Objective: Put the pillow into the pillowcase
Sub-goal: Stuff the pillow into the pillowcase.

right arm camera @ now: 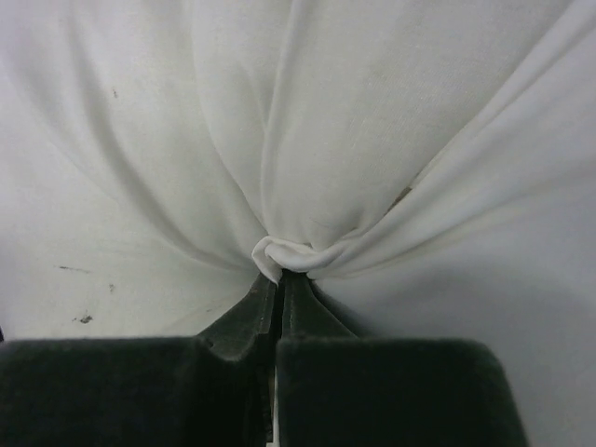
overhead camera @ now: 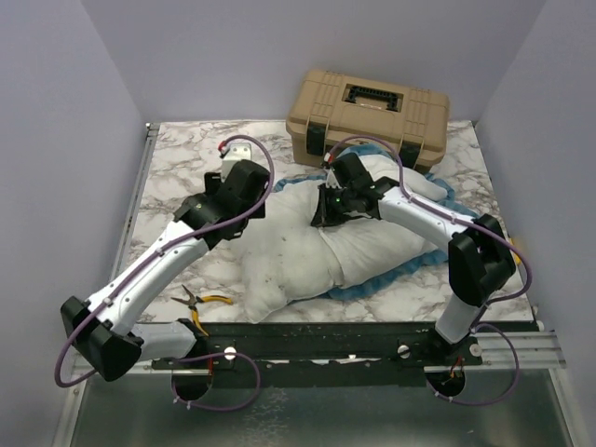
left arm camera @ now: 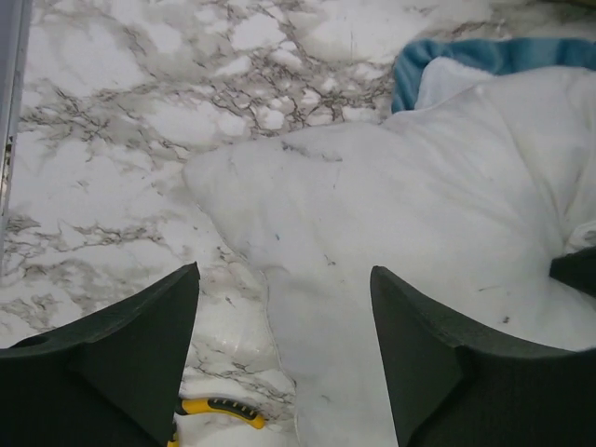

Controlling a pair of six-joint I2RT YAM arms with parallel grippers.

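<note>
- Top external view: the pillow lies in the middle of the table. It is big, white and puffy, with small dark specks.
- One pillow corner points to the near left. The rest runs to the far right.
- The pillowcase lies under the right part of the pillow. Only its blue frilly edge peeks out, along the near side and at the far right.
- In the left wrist view the blue edge shows at the far right, beside the white cloth.
- The right gripper sits on top of the pillow, near its middle.
- In the right wrist view the right gripper is pinched tight on a small bunch of the white cloth. Folds spread out from that pinch.
- The left gripper is at the far left side of the pillow.
- In the left wrist view the left gripper stands wide apart. It holds nothing and hangs over the pillow's left edge and the marble top.
- Pliers with yellow handles lie on the table at the near left, close to the pillow corner.
- A tan toolbox stands at the far edge, behind the pillow.
</note>
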